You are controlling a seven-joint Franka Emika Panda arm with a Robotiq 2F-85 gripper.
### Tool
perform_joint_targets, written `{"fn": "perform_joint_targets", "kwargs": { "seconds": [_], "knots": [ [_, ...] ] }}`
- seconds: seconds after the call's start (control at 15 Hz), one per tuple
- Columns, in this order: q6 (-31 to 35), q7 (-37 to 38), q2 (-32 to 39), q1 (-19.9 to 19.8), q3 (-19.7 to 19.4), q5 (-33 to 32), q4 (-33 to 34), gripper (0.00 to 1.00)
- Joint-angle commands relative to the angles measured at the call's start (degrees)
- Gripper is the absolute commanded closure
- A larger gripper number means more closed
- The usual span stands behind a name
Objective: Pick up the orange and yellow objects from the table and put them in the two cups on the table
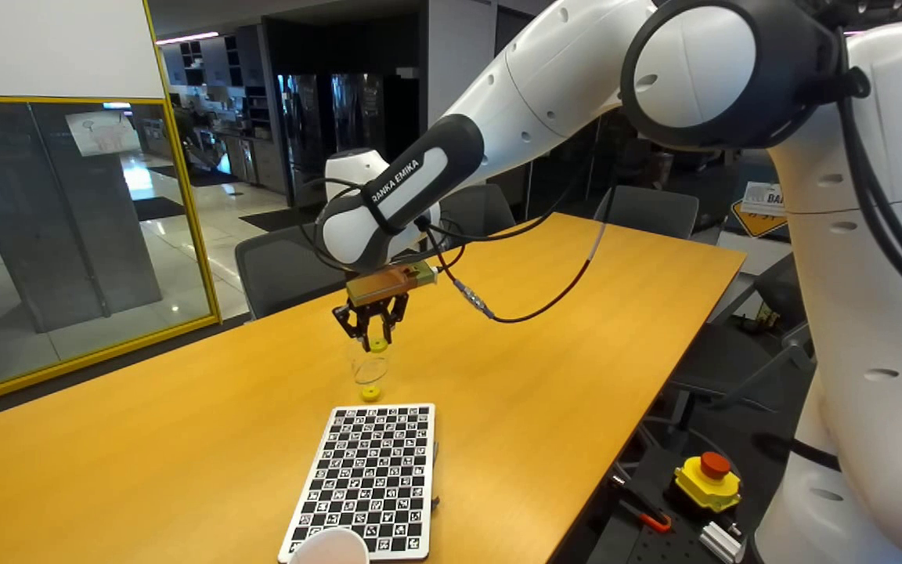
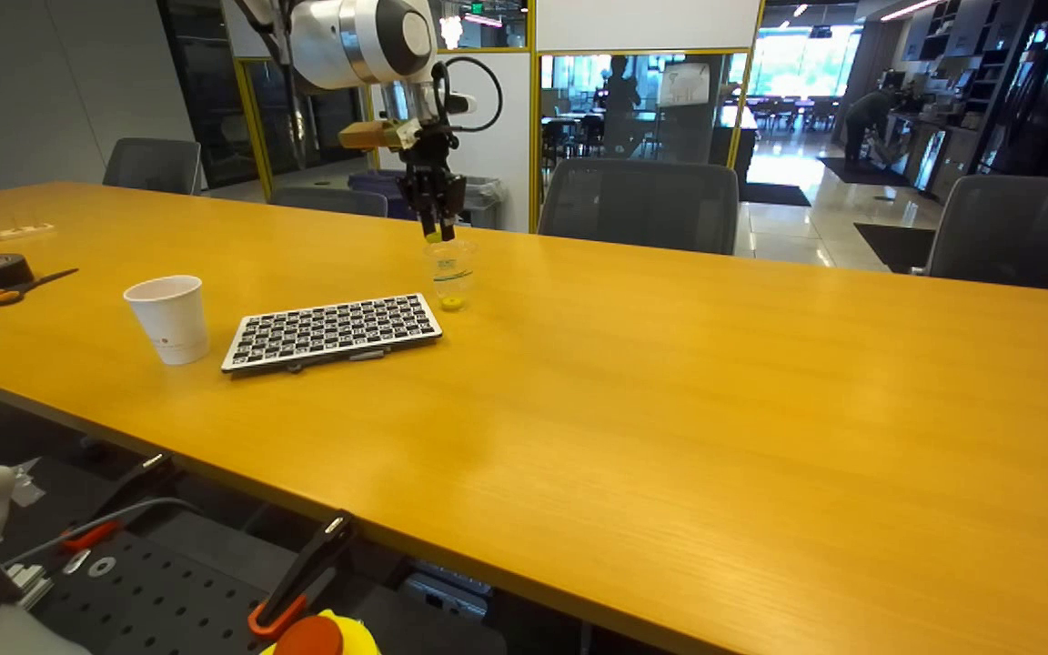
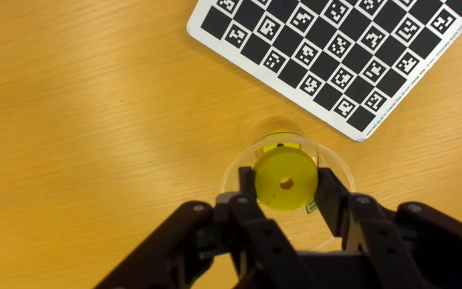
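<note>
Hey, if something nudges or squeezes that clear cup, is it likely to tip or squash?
The clear cup would probably tip if nudged near its rim, since it narrows toward its base. Its thin-looking, see-through wall may flex when squeezed. The yellow disc at the cup's bottom might slide about.

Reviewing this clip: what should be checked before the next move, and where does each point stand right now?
1. Grip: ok, the fingers are closed on the held yellow disc, one on each side.
2. Aim: ok, the wrist view shows the disc within the outline of the rim of the clear cup.
3. Clear cup upright: ok, it stands on the table in an exterior view.
4. Space inside: ok, one other yellow disc lies at the bottom, with room above.
5. Release height: cannot tell whether the held disc is below the rim.
6. White cup contents: cannot tell, its bottom is out of sight.
</note>
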Motion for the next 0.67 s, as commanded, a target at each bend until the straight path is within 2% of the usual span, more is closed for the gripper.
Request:
{"fn": "perform_joint_targets", "kwargs": {
  "seconds": [0.0, 0.6],
  "knots": [
    [-0.4, -0.6, 0.5, -0.6, 0.4, -0.5, 1.6, 0.78],
    [-1.2, -1.8, 3.3, -0.9, 0.6, -0.1, 5.3, 0.78]
  ]
}}
